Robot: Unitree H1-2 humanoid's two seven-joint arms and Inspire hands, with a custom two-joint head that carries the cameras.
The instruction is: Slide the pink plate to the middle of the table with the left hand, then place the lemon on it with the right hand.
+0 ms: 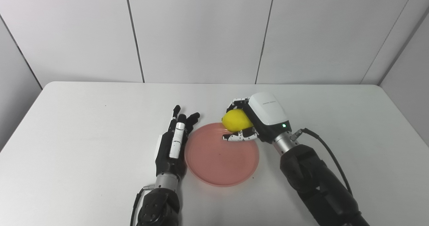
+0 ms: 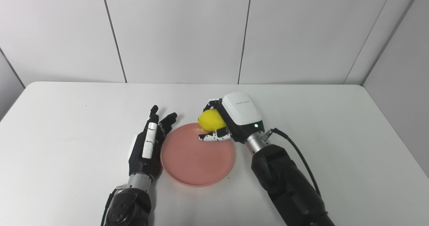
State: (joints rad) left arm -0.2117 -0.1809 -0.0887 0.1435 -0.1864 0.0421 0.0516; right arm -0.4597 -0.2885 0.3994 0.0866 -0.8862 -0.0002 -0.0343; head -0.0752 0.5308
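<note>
The pink plate (image 1: 218,162) lies flat near the middle of the white table. My left hand (image 1: 174,142) rests beside the plate's left rim, fingers stretched out and apart, holding nothing. A yellow lemon (image 1: 236,120) is held in my right hand (image 1: 256,119), whose fingers and thumb are closed around it. The lemon hangs over the plate's far right rim; whether it touches the plate I cannot tell. In the right eye view the same lemon (image 2: 211,120) sits above the plate (image 2: 194,159).
The white table (image 1: 83,119) runs to a grey panelled wall behind. A black cable (image 1: 330,152) loops from my right wrist over the table. Bare tabletop lies to the left and right of both arms.
</note>
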